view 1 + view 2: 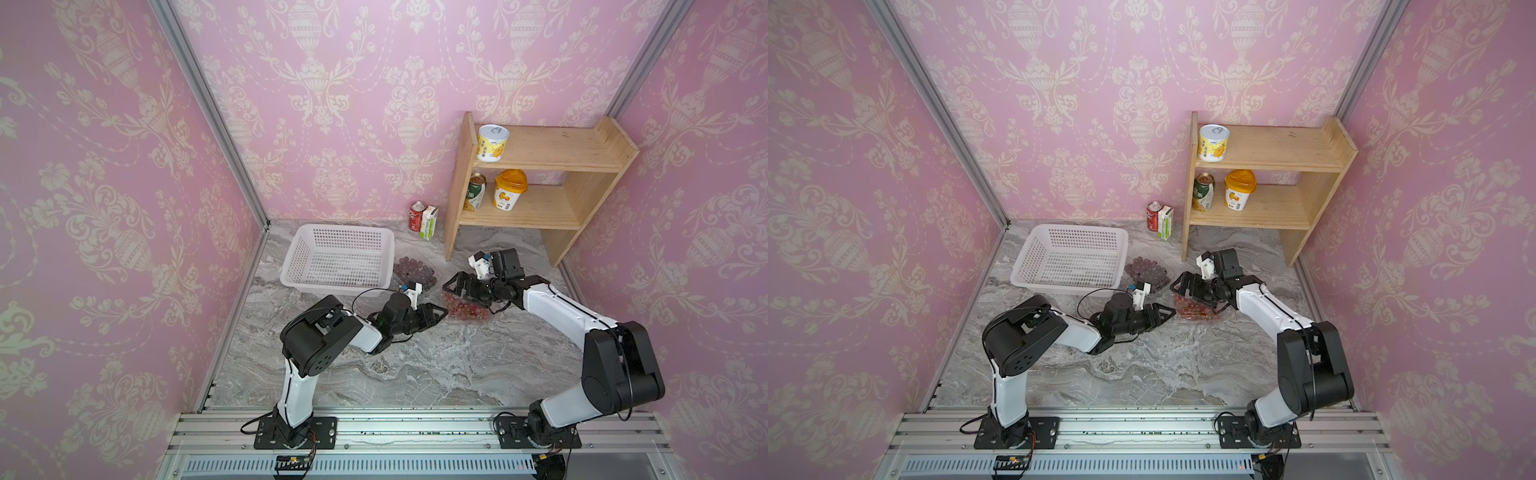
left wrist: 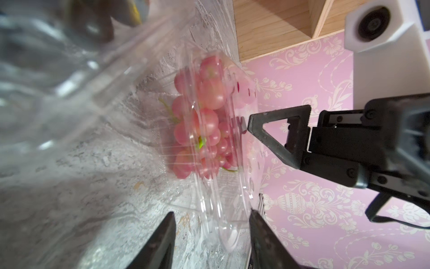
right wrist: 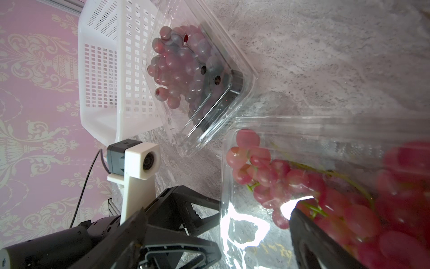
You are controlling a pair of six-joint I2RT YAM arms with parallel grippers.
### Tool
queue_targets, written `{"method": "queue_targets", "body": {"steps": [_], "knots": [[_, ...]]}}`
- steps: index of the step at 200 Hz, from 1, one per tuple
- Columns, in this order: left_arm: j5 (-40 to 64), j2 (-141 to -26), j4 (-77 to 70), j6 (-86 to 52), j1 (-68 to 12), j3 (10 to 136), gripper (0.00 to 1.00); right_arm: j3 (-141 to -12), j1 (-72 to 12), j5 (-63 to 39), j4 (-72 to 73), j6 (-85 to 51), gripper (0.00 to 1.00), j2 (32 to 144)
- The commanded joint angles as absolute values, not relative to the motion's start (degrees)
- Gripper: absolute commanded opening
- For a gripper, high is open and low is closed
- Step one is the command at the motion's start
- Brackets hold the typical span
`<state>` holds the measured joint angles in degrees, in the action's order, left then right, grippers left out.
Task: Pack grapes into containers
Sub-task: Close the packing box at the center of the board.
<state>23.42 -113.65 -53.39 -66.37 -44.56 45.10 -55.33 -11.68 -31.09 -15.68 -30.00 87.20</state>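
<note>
On the counter (image 1: 415, 374), the basket (image 1: 336, 257) sits back left. A container (image 3: 216, 111) of grapes (image 3: 176, 62) lies just right of it, a second container (image 1: 478, 316) nearer, the shelf (image 1: 552, 153) behind.

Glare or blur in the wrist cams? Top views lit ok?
Right wrist view: white glare patch on the clear container, nearest pink grapes blurred. Left wrist view: foreground plastic smeared out of focus, pink grapes sharp. Both top views: evenly lit, no glare on the tabletop.

You can read nothing with certainty. Red can (image 1: 1154, 216), frame centre: white script, blurred. Green can (image 1: 1203, 192), yellow-lidded tub (image 1: 1239, 190), carton (image 1: 1165, 223): print too small.
</note>
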Motion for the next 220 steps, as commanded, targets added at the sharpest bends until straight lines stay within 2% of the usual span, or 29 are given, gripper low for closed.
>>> {"method": "queue_targets", "body": {"steps": [1, 78, 112, 172, 220], "knots": [[22.1, -114.7, -54.7, -67.1, -45.3, 45.0, 0.48, -56.8, -12.1, -31.0, -15.5, -29.8, 0.97, 88.4], [21.3, -112.9, -56.6, -67.2, -46.1, 40.5, 0.41, -56.5, -12.0, -30.7, -14.8, -30.1, 0.96, 88.8], [21.7, -115.0, -59.2, -68.2, -46.3, 41.5, 0.34, -56.0, -12.0, -30.6, -14.4, -30.4, 0.96, 88.6], [21.8, -113.8, -59.0, -67.2, -46.6, 43.7, 0.39, -55.7, -12.0, -30.3, -14.4, -30.1, 0.96, 88.8], [21.5, -114.4, -60.7, -67.9, -46.9, 43.3, 0.36, -55.8, -12.0, -30.5, -14.2, -30.2, 0.96, 89.1]]}}
